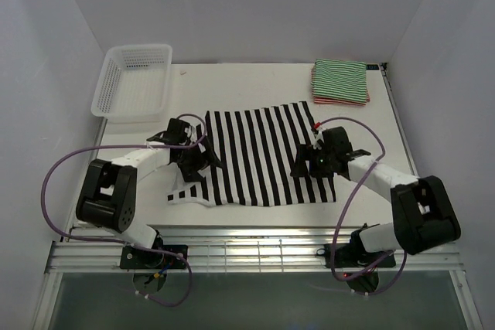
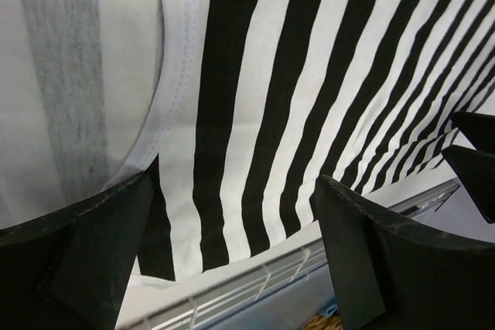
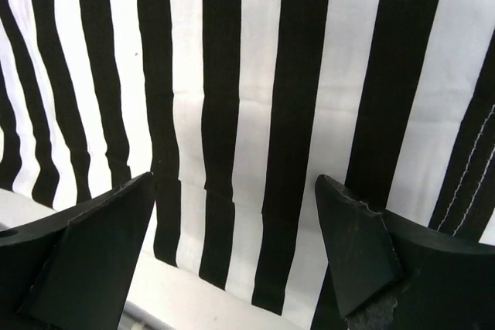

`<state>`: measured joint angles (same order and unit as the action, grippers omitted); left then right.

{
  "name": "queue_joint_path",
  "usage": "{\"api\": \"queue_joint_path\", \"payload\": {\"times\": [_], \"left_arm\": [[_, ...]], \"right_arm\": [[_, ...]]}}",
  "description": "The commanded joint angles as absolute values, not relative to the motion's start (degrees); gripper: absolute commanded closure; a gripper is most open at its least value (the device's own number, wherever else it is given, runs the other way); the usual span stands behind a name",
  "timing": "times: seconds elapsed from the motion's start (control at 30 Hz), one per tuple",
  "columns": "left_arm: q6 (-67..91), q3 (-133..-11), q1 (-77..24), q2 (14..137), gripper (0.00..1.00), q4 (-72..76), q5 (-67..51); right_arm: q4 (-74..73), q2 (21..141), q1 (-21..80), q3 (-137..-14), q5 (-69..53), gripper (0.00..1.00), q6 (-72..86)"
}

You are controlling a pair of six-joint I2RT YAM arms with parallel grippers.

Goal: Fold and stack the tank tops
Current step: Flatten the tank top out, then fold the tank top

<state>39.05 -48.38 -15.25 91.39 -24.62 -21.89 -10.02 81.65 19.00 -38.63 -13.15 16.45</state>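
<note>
Now left gripper (image 2: 232, 245): wide open, empty; black-and-white tank top (image 2: 309, 75) just below it.
right gripper (image 3: 232, 245): wide open, empty; same top below.

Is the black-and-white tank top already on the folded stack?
No, the black-and-white tank top lies spread out in the middle of the table, apart from the folded green-and-white top at its far right corner.
</note>
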Motion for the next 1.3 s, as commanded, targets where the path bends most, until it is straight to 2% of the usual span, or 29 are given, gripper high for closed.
{"api": "queue_joint_path", "payload": {"times": [0.0,0.17,0.27,0.43,0.53,0.8,1.03,1.1,1.2,1.27], "left_arm": [[39.64,-42.01,-15.73,86.94,0.02,-36.80,-17.84],[38.06,-49.29,-16.61,78.06,0.02,-41.74,-15.03],[35.51,-58.34,-16.70,79.27,0.02,-42.01,-12.68],[32.96,-73.87,-16.44,91.38,0.02,-41.92,-3.79],[30.94,-83.54,-15.74,100.96,0.02,-42.10,1.47],[24.09,-98.34,-14.94,117.50,0.02,-41.40,-0.97],[23.12,-102.13,-14.41,124.10,0.22,-41.84,1.23],[23.11,-102.57,-14.33,125.15,0.24,-41.84,2.11],[23.03,-102.66,-14.33,126.12,0.32,-41.31,2.28],[23.03,-103.01,-14.33,126.82,0.33,-41.39,2.81]], "right_arm": [[-21.08,75.54,21.97,-30.33,-14.58,0.10,22.14],[-26.45,64.53,23.03,-33.91,-12.49,0.10,23.03],[-27.07,65.03,22.85,-42.60,-7.66,0.10,20.22],[-26.37,74.42,19.52,-59.02,-1.07,0.10,15.56],[-25.84,82.95,16.98,-67.11,-1.14,0.10,12.49],[-26.02,99.92,14.41,-81.90,-2.55,0.10,6.69],[-26.01,110.03,12.48,-89.82,-5.01,0.10,6.42],[-26.02,112.41,12.22,-91.48,-5.36,0.10,6.42],[-25.93,114.43,12.22,-92.46,-5.71,0.10,6.50],[-25.84,115.74,12.13,-92.90,-5.63,0.10,6.42]]}}
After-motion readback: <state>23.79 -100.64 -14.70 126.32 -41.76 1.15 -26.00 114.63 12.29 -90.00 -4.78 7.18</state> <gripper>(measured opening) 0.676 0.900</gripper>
